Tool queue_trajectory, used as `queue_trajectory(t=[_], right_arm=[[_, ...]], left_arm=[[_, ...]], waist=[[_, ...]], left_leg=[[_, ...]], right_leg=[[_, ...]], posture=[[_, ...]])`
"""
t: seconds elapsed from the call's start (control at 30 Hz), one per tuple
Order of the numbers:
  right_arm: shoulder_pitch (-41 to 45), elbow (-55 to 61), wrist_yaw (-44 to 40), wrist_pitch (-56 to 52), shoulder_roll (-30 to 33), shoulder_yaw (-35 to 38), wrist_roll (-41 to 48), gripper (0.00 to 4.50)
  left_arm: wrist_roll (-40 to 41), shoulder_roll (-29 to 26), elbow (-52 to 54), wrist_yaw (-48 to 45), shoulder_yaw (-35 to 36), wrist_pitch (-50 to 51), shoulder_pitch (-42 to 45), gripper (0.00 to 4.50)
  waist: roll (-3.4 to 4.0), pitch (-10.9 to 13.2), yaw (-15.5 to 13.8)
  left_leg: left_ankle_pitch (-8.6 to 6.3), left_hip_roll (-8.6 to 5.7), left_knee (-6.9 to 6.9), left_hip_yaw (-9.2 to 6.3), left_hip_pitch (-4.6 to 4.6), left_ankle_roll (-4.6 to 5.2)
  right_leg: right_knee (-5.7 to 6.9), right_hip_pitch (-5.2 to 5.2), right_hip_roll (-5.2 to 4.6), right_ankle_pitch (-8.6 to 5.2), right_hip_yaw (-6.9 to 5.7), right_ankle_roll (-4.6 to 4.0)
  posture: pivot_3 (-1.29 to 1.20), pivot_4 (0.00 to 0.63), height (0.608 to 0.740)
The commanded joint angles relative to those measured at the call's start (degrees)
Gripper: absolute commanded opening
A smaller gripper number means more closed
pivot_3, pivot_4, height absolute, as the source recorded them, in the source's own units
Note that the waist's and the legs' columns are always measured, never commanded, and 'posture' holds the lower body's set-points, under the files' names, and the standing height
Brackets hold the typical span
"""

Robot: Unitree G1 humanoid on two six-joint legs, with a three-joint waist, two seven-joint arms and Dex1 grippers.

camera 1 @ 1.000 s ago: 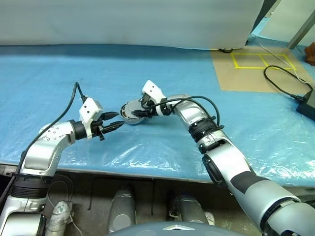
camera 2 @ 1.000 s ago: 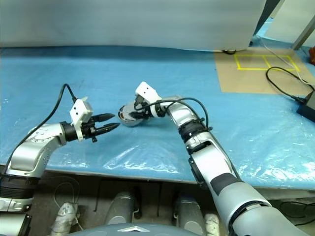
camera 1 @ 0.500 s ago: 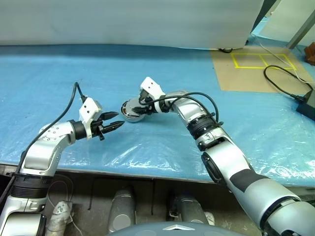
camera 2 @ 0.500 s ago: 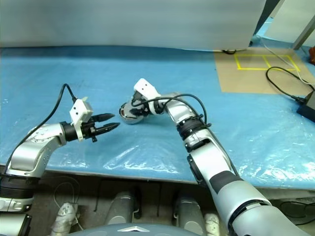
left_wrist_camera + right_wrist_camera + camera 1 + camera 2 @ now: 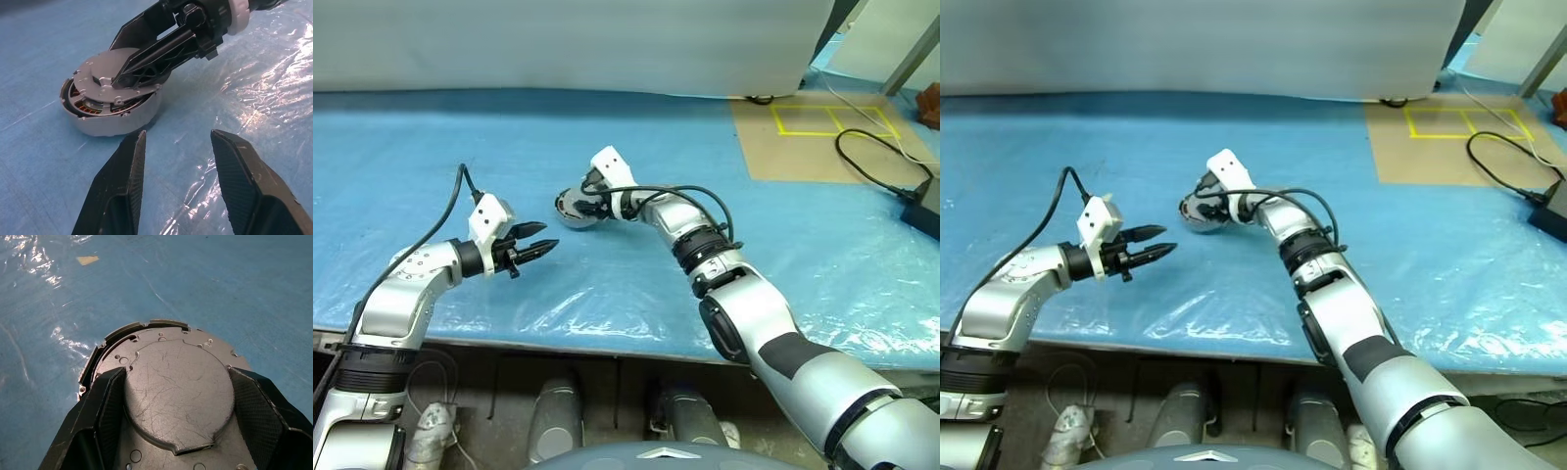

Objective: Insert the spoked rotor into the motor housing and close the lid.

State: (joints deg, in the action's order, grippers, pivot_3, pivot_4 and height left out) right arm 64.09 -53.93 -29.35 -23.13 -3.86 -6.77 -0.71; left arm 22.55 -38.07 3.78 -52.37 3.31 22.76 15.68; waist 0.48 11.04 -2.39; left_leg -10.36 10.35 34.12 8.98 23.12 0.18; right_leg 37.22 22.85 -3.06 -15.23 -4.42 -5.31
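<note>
Copper-brown windings are seen inside the motor housing [image 5: 110, 120], which rests on the blue plastic-covered table [image 5: 803, 235]. Over its open top the lid [image 5: 178, 396] is held askew by the right gripper [image 5: 142, 73], whose fingers are clamped on the disc's opposite edges, so part of the coil ring is left uncovered. The left gripper [image 5: 540, 248] is kept near the housing, apart from it, jaws parted and empty.
</note>
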Motion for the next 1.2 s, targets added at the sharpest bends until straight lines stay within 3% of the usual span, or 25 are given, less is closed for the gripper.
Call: queue_trajectory(t=[0.03, 0.2, 0.43, 0.73, 1.0, 1.13, 1.2], right_arm=[[-0.19, -1.32, 2.03, 0.05, -1.06, 1.64, 1.16, 2.97], [0.82, -1.12, 2.71, 2.48, -1.42, 4.09, 2.91, 2.97], [0.3, 2.19, -0.57, 8.21, -0.93, 0.98, 0.78, 2.97], [-0.59, -5.29, 3.85, 12.85, -2.12, 0.91, -0.86, 2.97], [-0.33, -9.52, 4.56, 11.27, -3.56, 3.82, 1.1, 2.97], [1.34, -10.95, 4.93, 6.79, -4.49, 9.54, 6.16, 2.97], [1.55, -12.32, 7.25, 5.9, -4.18, 8.29, 3.95, 2.97]], left_arm=[[0.52, -0.37, 0.89, 0.12, 1.53, -0.23, 0.52, 2.2], [0.45, -0.45, 0.82, 0.45, 1.63, -0.06, 0.7, 2.2], [0.36, -0.02, 0.6, 0.88, 1.24, 0.12, 1.4, 2.2], [0.22, 0.13, -0.18, 1.2, 1.08, 0.03, 2.18, 2.2], [0.3, -0.19, -0.26, 1.43, 1.44, 0.03, 1.63, 2.2], [0.22, -0.15, -0.29, 1.55, 1.4, 0.0, 1.62, 2.2], [0.1, -0.06, -0.42, 1.65, 1.32, -0.12, 1.69, 2.2]], waist=[[0.0, 0.0, 0.05], [0.0, 0.0, -0.04], [0.01, 0.01, -0.06], [0.0, 0.01, -0.03], [0.0, 0.0, 0.02], [-0.01, 0.0, 0.02], [0.0, 0.0, 0.02]], left_leg=[[0.02, 0.0, 0.0, 0.0, -0.01, -0.04], [0.05, -0.01, -0.01, 0.0, -0.01, -0.08], [0.05, -0.02, -0.05, 0.0, 0.15, -0.08], [0.06, -0.04, -0.2, 0.0, 0.2, -0.08], [0.05, -0.04, -0.21, 0.0, 0.03, -0.08], [0.05, -0.03, -0.2, 0.0, 0.0, -0.08], [0.05, -0.03, -0.2, 0.0, -0.01, -0.08]], right_leg=[[0.01, 0.0, 0.0, 0.0, 0.0, 0.0], [0.02, 0.0, 0.0, 0.0, 0.01, 0.0], [-0.01, 0.14, 0.0, 0.0, 0.0, 0.01], [-0.08, 0.22, 0.0, 0.01, -0.02, 0.01], [-0.05, 0.08, 0.0, 0.0, -0.01, 0.0], [-0.06, 0.04, 0.0, 0.0, 0.0, 0.0], [-0.05, 0.04, 0.0, 0.0, 0.0, 0.0]], posture=[[0.0, 0.15, 0.74], [0.0, 0.15, 0.74], [0.0, 0.15, 0.74], [0.0, 0.15, 0.74], [0.0, 0.15, 0.74], [0.0, 0.15, 0.74], [0.0, 0.15, 0.74]])
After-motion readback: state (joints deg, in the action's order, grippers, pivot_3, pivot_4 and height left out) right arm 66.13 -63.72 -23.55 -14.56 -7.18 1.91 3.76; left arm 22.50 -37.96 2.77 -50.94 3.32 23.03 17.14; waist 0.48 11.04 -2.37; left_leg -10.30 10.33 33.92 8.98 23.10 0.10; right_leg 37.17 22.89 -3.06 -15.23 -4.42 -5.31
